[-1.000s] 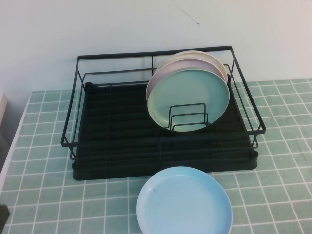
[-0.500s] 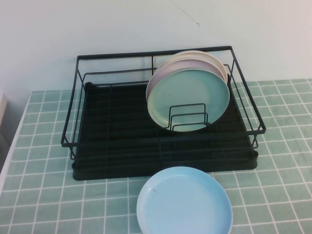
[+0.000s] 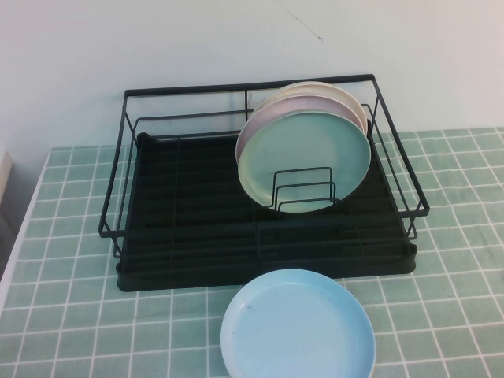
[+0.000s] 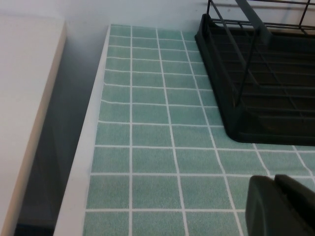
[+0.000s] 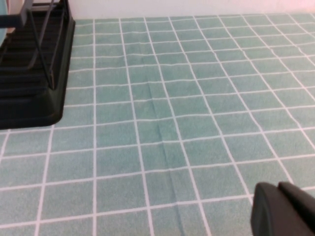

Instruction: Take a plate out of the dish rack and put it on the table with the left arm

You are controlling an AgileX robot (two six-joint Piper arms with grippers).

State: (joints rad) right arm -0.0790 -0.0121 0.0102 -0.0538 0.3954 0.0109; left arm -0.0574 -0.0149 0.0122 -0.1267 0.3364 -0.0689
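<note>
Tiled table [image 3: 71, 315], pale green: plate [image 3: 298, 327] lies flat at 6 o'clock of the dish rack [image 3: 189, 236], just beside its tray.
I judge placement done; next I would only park the arms. Left gripper [image 4: 283, 206] hangs over bare tiles beyond the rack's 9 o'clock end, right gripper [image 5: 283, 209] beyond 3 o'clock; each shows one dark corner, so spread or pressed I cannot tell. Plate's near rim is cut off.

Left gripper [image 4: 285, 204]: you see only a dark fingertip block at the corner of its wrist view, hanging above the table [image 4: 147, 147], nothing at the jaws | Right gripper [image 5: 285, 209]: same, a dark block low in its wrist view, nothing held | Neither arm appears in your high view.
</note>
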